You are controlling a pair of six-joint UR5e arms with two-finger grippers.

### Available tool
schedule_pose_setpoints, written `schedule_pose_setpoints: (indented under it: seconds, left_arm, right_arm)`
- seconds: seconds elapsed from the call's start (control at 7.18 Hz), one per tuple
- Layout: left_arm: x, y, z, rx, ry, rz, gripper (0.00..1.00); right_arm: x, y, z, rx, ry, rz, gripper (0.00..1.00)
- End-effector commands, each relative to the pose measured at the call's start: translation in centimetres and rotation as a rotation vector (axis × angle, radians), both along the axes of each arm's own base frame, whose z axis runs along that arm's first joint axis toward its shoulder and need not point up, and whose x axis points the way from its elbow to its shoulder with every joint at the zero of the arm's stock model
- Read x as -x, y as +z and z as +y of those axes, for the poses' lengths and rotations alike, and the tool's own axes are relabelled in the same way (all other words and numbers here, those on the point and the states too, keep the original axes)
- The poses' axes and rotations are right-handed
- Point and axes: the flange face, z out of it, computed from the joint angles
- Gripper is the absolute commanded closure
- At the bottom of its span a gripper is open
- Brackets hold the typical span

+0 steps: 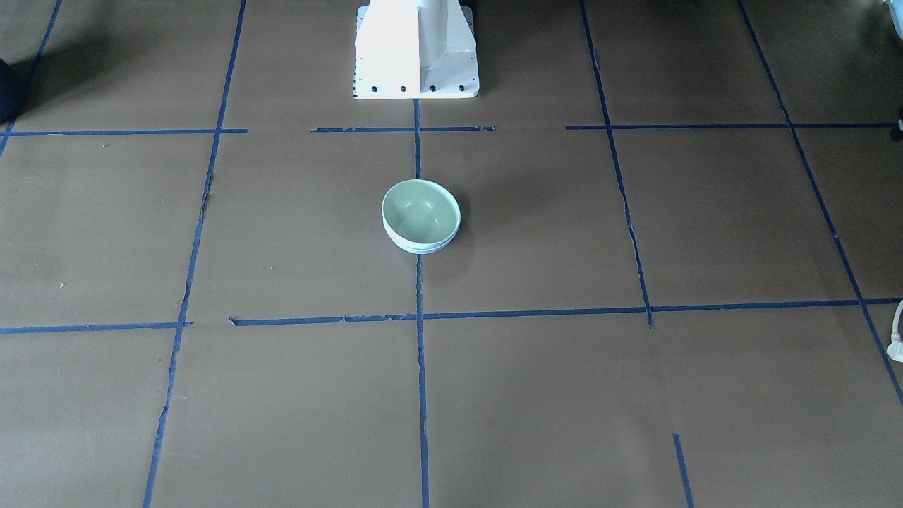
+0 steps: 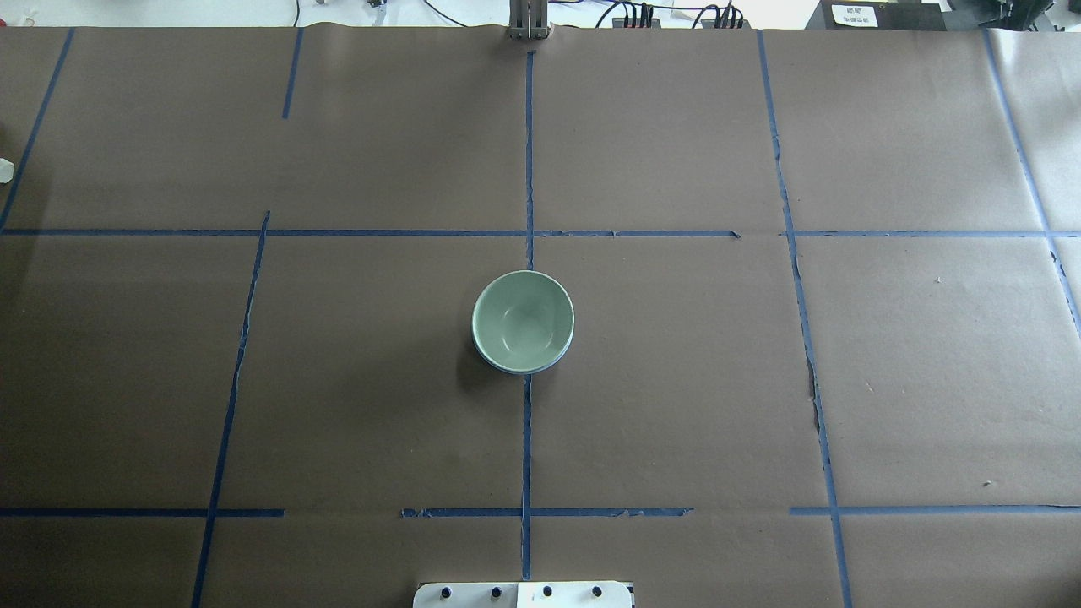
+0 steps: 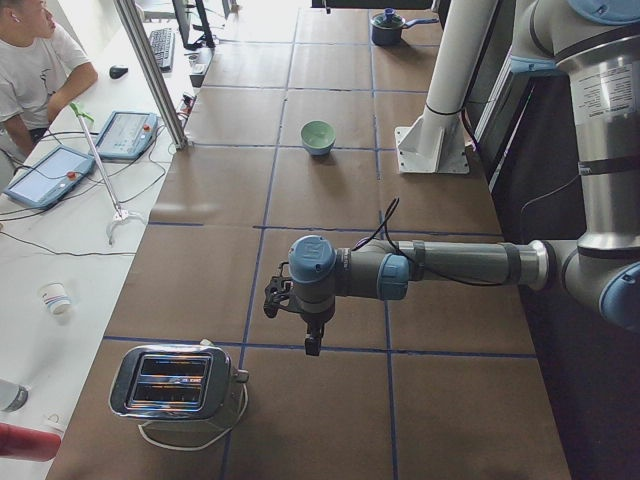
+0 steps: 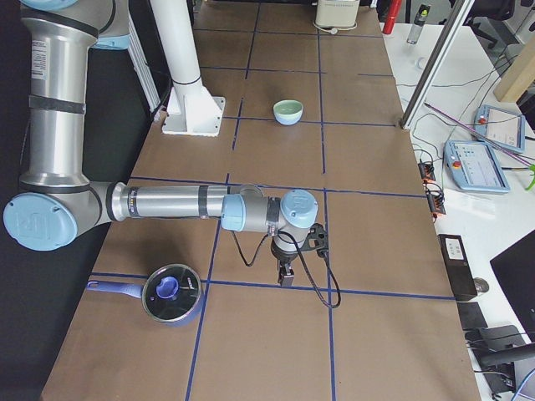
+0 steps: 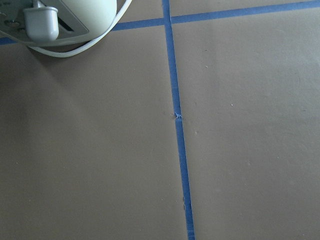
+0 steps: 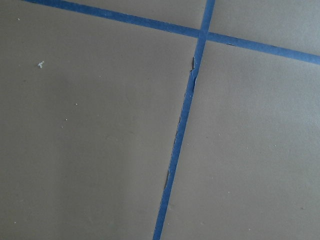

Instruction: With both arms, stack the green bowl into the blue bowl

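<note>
green bowl (image 2: 523, 319) is found nested in blue bowl (image 1: 421, 248), well apart from left gripper (image 3: 313, 345) and right gripper (image 4: 286, 276); their opening cannot be told

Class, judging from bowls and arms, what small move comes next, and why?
Probably none, just hold position: the green bowl sits nested in the blue bowl, while the left end effector and right end effector hang far from the stack.
</note>
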Motion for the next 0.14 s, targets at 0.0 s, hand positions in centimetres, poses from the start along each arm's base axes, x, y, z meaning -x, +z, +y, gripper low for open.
schedule_pose_setpoints:
  seconds: [0.0]
  left_arm:
    - [-0.01,0.00,0.00,0.000,0.000,0.000,0.00]
  right_arm:
    - [0.02,-0.11,-0.02,-0.001,0.001,-0.002,0.00]
